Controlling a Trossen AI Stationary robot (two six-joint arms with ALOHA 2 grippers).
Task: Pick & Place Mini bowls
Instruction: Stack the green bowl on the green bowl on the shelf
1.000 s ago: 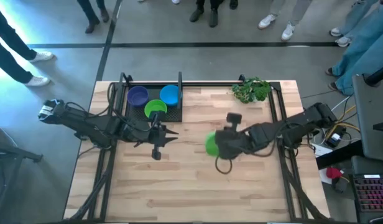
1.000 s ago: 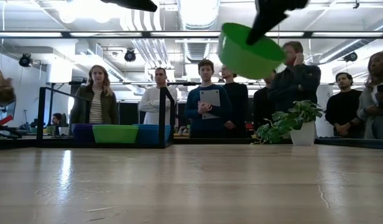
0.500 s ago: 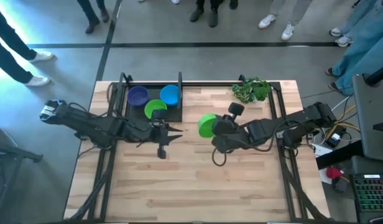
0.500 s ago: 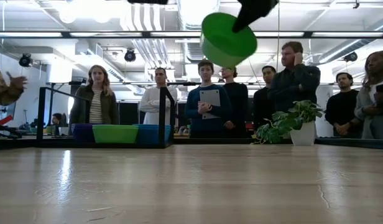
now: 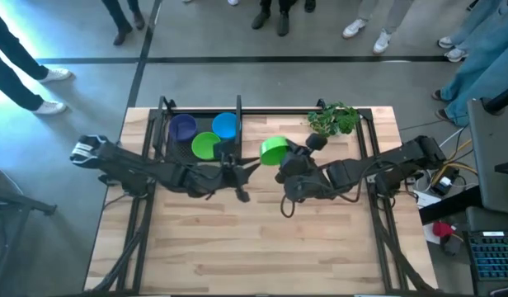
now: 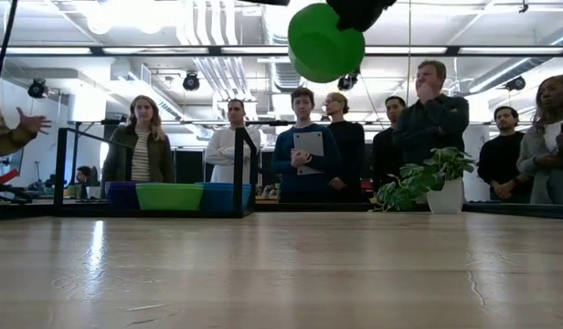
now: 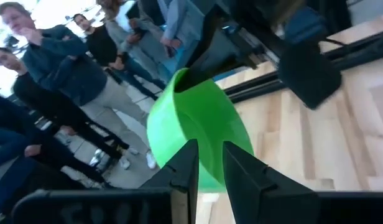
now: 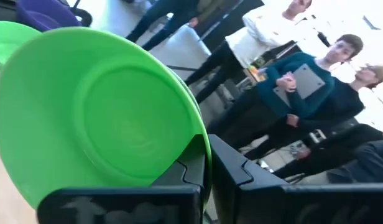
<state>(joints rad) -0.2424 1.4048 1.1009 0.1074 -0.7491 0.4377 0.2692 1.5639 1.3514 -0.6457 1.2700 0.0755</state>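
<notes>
High view straight down; low view level across table (image 6: 281, 265); wrists close (both show green bowl (image 8: 98, 118)).

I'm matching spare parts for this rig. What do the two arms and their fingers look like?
Both arms are dark, almost black, built from jointed segments with black cables looping alongside. The left arm ends at its base in a pale grey part; the right arm is dark all along. The fingers are flat, black, angular plates, matte and with faint lettering on their wide bases.
</notes>
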